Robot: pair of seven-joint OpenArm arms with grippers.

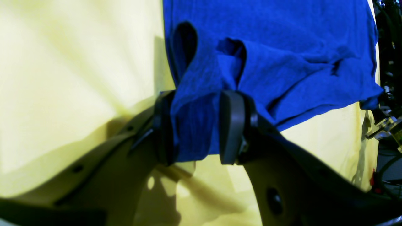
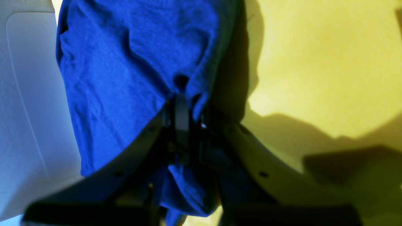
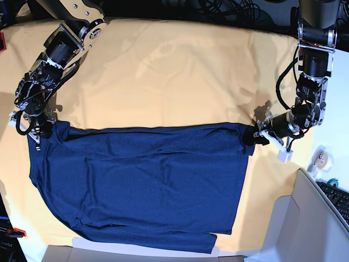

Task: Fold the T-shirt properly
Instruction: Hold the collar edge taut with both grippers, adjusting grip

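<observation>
The dark blue T-shirt [image 3: 142, 180] lies spread on the yellow table cloth [image 3: 174, 71], its upper edge stretched straight between my two grippers. My left gripper [image 3: 255, 135] is at the shirt's upper right corner. In the left wrist view the left gripper [image 1: 198, 125] is part open around a bunch of the shirt's fabric [image 1: 267, 47]. My right gripper [image 3: 41, 131] is at the shirt's upper left corner. In the right wrist view the right gripper [image 2: 182, 110] is shut on the shirt's fabric [image 2: 125, 62], which drapes over it.
A white-grey box [image 3: 297, 224] stands at the front right corner, with a tape roll [image 3: 319, 158] and a keyboard [image 3: 339, 197] beside it. Cables [image 3: 229, 11] lie along the table's left edge. The shirt's lower hem reaches the table's front edge.
</observation>
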